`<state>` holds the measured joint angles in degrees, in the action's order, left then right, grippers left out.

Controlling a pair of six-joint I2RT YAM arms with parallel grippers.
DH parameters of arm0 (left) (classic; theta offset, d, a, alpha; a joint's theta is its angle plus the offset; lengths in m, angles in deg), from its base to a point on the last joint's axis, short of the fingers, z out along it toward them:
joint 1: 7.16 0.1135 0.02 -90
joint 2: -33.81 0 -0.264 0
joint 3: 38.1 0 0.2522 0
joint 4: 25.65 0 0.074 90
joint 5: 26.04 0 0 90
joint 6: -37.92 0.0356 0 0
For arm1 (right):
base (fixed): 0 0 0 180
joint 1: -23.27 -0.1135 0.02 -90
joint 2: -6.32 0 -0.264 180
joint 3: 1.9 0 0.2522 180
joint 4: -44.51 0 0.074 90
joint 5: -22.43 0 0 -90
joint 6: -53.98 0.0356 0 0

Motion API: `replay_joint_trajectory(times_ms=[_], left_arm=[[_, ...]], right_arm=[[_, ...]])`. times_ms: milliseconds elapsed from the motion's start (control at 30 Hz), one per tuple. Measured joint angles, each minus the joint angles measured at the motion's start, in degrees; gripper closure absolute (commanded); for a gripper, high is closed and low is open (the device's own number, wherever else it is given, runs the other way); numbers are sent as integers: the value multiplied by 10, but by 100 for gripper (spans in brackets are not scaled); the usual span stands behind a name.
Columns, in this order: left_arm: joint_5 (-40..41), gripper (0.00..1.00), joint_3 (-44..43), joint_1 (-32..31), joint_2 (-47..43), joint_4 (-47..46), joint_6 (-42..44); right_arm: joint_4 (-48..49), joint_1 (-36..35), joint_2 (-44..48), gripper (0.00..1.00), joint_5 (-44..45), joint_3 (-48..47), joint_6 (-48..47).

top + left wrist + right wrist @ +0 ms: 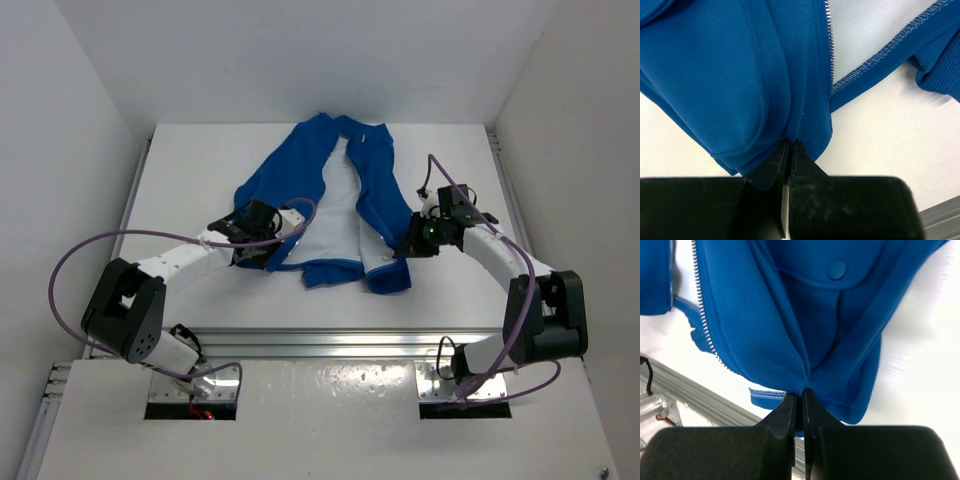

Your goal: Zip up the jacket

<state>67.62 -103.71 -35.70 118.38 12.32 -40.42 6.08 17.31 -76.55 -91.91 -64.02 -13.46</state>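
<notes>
Top external, jacket (372, 190) (288, 256) pinched between left hand, right hand (402, 250)

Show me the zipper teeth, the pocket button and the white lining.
zipper teeth (830, 50), left wrist view, middle of the row.
pocket button (837, 269), right wrist view, its round face.
white lining (338, 212), top view, bare middle.

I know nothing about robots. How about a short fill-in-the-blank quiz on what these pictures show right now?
1. The jacket lying on the table is bright ____.
2. Its front lies apart, showing a ____ lining.
3. The left gripper and right gripper are both shut on the ____.

Missing words: blue; white; jacket.
</notes>
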Motion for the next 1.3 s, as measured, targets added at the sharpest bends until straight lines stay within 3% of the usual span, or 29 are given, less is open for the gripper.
replay_joint_trajectory(times_ms=[133,367,533,767,1000,1300], left_arm=[[-44,71,0,16,0,0,14],[-136,41,-27,25,5,20,0],[-127,41,-47,17,29,23,-31],[-59,41,-48,-30,57,23,-71],[-5,42,-48,-34,93,21,-103],[26,59,-71,-34,140,23,-127]], right_arm=[[-2,-10,2,100,-12,0,-4],[-5,-23,21,100,-32,0,-7],[-8,-24,21,100,-38,0,-8],[-9,-24,21,100,-44,0,-7],[-9,-21,21,100,-45,0,-7],[-9,-22,20,100,-47,0,-5]])
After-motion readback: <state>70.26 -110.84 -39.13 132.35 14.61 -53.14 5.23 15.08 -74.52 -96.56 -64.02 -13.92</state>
